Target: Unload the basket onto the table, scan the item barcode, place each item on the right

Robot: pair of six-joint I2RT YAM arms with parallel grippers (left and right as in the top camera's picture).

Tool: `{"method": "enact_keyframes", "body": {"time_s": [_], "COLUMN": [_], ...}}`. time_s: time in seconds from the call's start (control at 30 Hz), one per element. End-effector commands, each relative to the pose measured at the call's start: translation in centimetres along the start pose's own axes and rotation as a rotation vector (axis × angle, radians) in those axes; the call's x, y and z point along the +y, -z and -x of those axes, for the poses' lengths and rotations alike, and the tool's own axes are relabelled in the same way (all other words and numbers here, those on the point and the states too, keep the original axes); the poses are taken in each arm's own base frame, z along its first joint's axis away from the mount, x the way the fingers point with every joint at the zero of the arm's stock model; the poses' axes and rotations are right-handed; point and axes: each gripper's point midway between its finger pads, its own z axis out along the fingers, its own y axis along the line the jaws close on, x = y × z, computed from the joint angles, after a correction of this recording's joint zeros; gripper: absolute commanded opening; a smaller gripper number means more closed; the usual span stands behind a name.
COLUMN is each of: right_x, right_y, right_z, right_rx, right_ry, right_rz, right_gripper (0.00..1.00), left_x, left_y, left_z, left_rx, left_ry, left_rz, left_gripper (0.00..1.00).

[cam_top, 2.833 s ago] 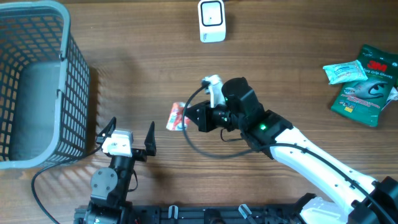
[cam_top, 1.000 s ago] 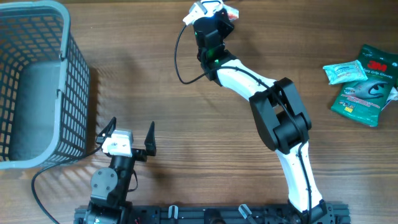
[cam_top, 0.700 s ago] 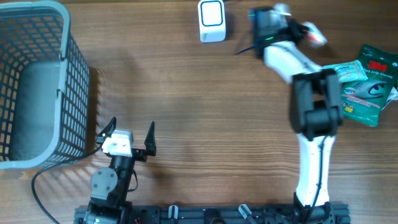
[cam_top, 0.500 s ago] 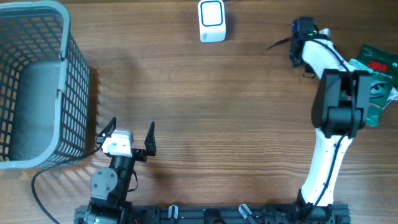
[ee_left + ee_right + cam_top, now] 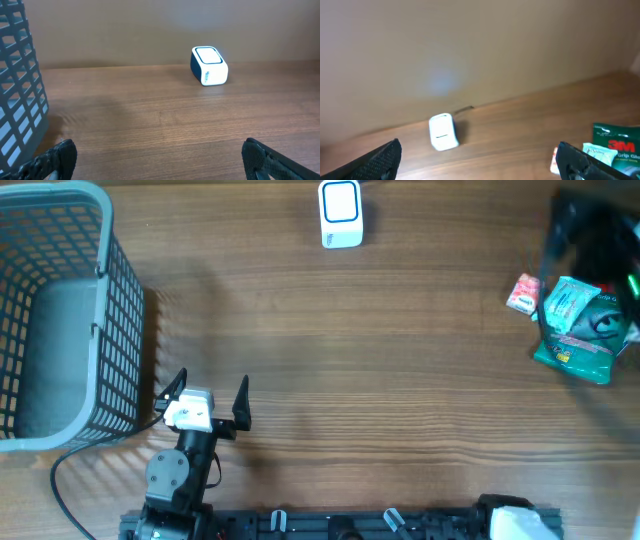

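The item, a small red and white packet [image 5: 523, 292], lies flat on the table at the far right, against a pale green packet [image 5: 567, 298]. The white barcode scanner [image 5: 340, 215] stands at the table's far edge; it also shows in the left wrist view as the scanner [image 5: 209, 65] and in the right wrist view as the scanner [image 5: 443, 132]. My right gripper [image 5: 482, 167] is open with nothing between its fingers, and a sliver of the red packet [image 5: 554, 162] shows beside its right finger. Overhead, the right arm [image 5: 588, 230] is a dark blur above the packets. My left gripper [image 5: 208, 390] rests open and empty near the front edge.
A grey mesh basket [image 5: 100, 320] fills the left side, its wall [image 5: 15, 100] close to the left gripper. A dark green 3M packet [image 5: 585, 330] lies at the right edge under the pale one, and this 3M packet [image 5: 620, 145] also shows in the right wrist view.
The right arm swung the red packet from the scanner to the far right, opened its jaws and let it go; the packet now lies on the table. The left arm stayed still.
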Motion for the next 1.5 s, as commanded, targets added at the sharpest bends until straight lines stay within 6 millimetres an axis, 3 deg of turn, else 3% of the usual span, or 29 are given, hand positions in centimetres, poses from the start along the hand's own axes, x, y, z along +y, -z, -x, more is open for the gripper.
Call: {"method": "enact_keyframes", "body": {"time_s": [0.0,0.1,0.17,0.23,0.27,0.33,0.37,0.43,0.6,0.67,0.77,0.9,0.93,1.0,1.17,1.2,1.3,1.37,1.43,1.47], "right_x": [1.6,2.2,2.3,1.9,1.6,0.4,-0.2,-1.3,-1.4,-1.0,-1.0,-1.8,-1.9,-2.1,-3.6,-4.5,-9.1,-11.0,-12.2,-12.4], "right_y": [6.8,14.3,16.9,19.3,19.7,20.2,20.3,19.9,19.9,20.6,21.1,18.9,16.8,14.4,6.5,5.3,1.6,-0.2,-1.0,-1.4], "right_z": [-1.0,-2.4,-3.7,-6.2,-7.6,-12.3,-13.3,-13.3,-13.5,-12.3,-12.3,-14.8,-15.4,-15.8,-19.3,-20.0,-24.8,-30.0,-34.2,-35.2], "right_rx": [-0.044,-0.131,-0.149,-0.12,-0.085,0.086,0.127,0.126,0.12,-0.005,-0.138,-0.294,-0.352,-0.39,-0.394,-0.389,-0.345,-0.249,-0.182,-0.173], "right_ry": [-0.004,0.01,0.013,0.008,0.003,-0.022,-0.029,-0.028,-0.025,-0.01,0.004,-0.049,-0.054,-0.092,-0.383,-0.478,-1.041,-1.418,-1.65,-1.674], "right_rz": [0.067,0.09,0.095,0.087,0.078,0.029,-0.007,-0.064,-0.065,-0.033,0.003,0.066,0.11,0.15,0.218,0.193,0.045,-0.067,-0.184,-0.208], "right_gripper": [1.0,1.0,1.0,1.0,1.0,1.0,1.0,1.0,1.0,1.0,1.0,1.0,1.0,1.0,1.0,1.0,1.0,1.0,1.0,1.0], "left_x": [0.0,0.0,0.0,0.0,0.0,0.0,0.0,0.0,0.0,0.1,0.0,0.0,0.0,0.0,0.0,0.1,0.0,0.0,0.0,0.0], "left_y": [0.0,0.0,0.0,0.0,0.0,0.0,0.0,0.0,0.0,0.0,0.0,0.0,0.0,0.0,0.0,0.0,0.0,0.0,0.0,0.0], "left_z": [0.0,0.0,0.0,0.0,0.0,0.0,0.0,0.0,0.0,0.0,0.0,0.0,0.0,0.0,0.0,0.0,0.0,0.0,0.0,0.0], "left_rx": [-0.004,-0.004,-0.004,-0.004,-0.004,-0.004,-0.004,-0.004,-0.004,-0.004,-0.004,-0.004,-0.004,-0.004,-0.004,-0.004,-0.004,-0.004,-0.004,-0.004], "left_ry": [0.006,0.006,0.006,0.006,0.006,0.006,0.006,0.006,0.006,0.006,0.006,0.006,0.006,0.006,0.006,0.006,0.006,0.006,0.006,0.006], "left_rz": [0.004,0.004,0.004,0.004,0.004,0.004,0.004,0.004,0.004,0.004,0.004,0.004,0.004,0.004,0.004,0.004,0.004,0.004,0.004,0.004], "left_gripper": [1.0,1.0,1.0,1.0,1.0,1.0,1.0,1.0,1.0,1.0,1.0,1.0,1.0,1.0,1.0,1.0,1.0,1.0,1.0,1.0]}}
